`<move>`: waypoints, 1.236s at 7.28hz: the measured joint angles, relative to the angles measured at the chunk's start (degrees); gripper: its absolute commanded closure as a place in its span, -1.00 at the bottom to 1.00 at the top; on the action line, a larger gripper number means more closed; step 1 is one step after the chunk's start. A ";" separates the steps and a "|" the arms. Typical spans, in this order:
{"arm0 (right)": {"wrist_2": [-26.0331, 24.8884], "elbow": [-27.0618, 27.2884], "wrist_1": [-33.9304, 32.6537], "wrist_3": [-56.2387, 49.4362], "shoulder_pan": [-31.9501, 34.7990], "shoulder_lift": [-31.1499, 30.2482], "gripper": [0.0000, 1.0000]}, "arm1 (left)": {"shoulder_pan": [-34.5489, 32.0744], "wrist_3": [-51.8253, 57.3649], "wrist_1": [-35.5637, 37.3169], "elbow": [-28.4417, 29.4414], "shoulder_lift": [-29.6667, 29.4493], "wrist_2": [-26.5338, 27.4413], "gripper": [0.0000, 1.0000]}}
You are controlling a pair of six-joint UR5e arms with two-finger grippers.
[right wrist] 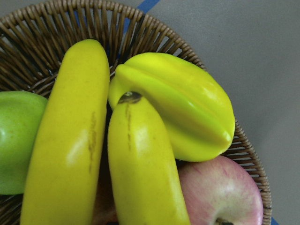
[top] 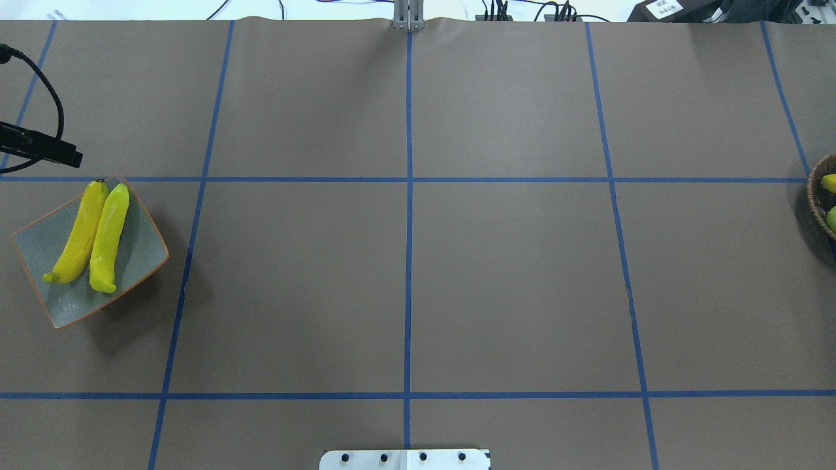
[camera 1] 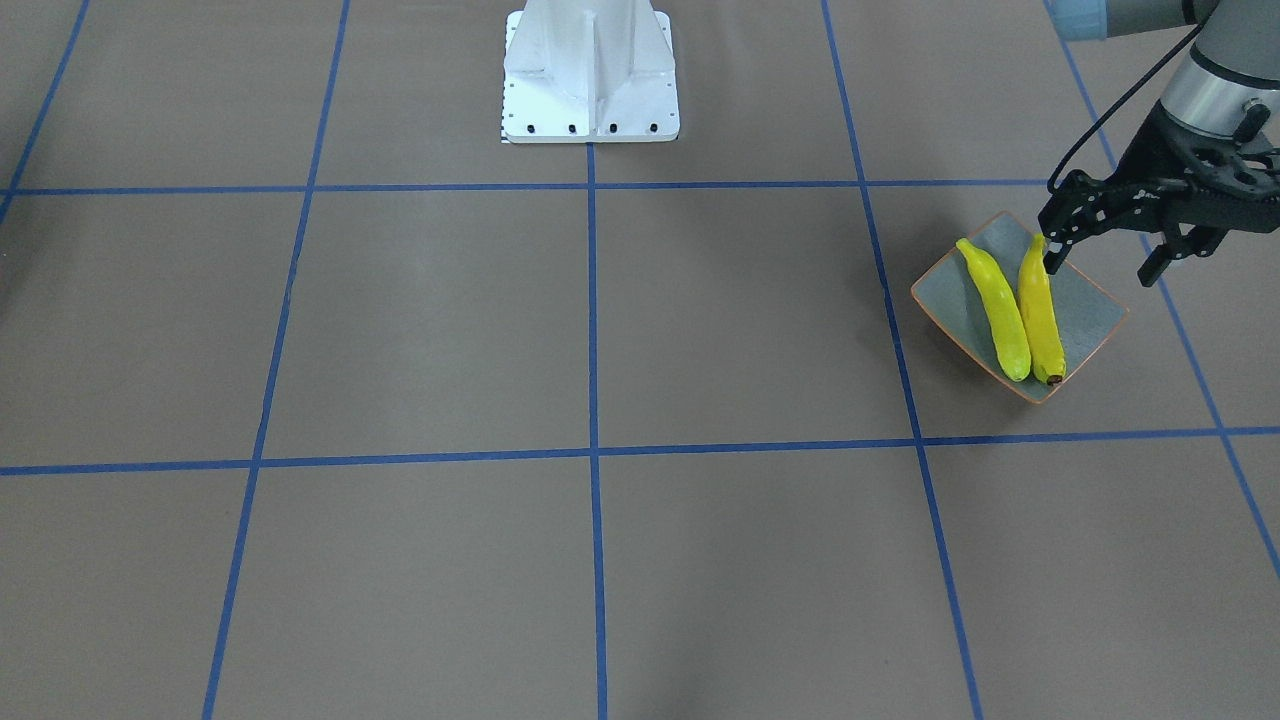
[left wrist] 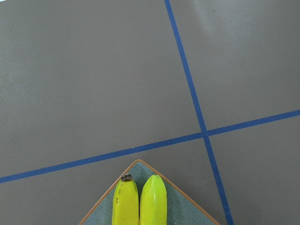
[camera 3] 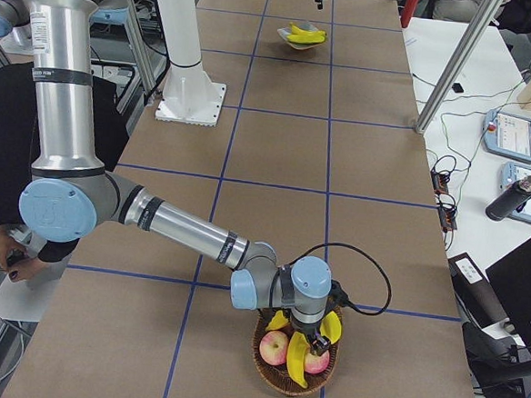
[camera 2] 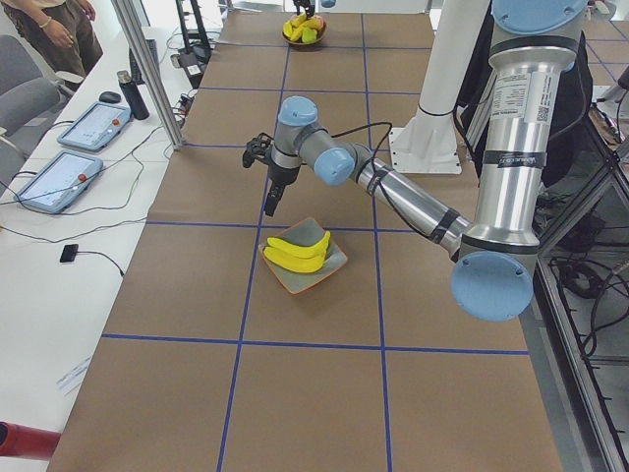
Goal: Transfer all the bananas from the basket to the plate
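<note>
- The plate (camera 1: pixel 1090 310) sits on the brown table (camera 1: pixel 600 330) at the robot's left end, set cornerwise to the blue tape lines.
- Two bananas lie side by side along it, touching: a deep-yellow banana (camera 1: pixel 1040 315) and a greenish banana (camera 1: pixel 1003 315).
- The left claw (camera 1: pixel 1100 265) hangs above the plate's corner farthest from the robot, its fingers spread wide and holding nothing.
- The wicker basket (right wrist: pixel 93 14) stands at the opposite end of the table, well apart from the plate.
- In it a streaked banana (right wrist: pixel 65 136) and a dark-tipped banana (right wrist: pixel 140 164) lie pressed together, with a star fruit (right wrist: pixel 187 108), a green apple (right wrist: pixel 14 136) and a red apple (right wrist: pixel 220 192) around them.
- The right claw (camera 3: pixel 310 343) is down among the basket's fruit; from here I cannot tell whether it grips anything or is loose.
</note>
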 measured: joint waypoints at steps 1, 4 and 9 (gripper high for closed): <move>0.00 0.30 0.00 -0.02 -0.03 0.03 1.00 | 0.00 0.00 0.00 0.01 0.00 0.02 -1.00; 0.10 1.58 0.02 -0.46 0.04 0.15 1.00 | 0.00 0.00 0.00 -0.12 0.00 -0.05 -1.00; 0.84 5.22 -5.61 -0.35 4.55 3.45 1.00 | 0.00 -0.02 0.00 -0.59 0.25 -0.17 -1.00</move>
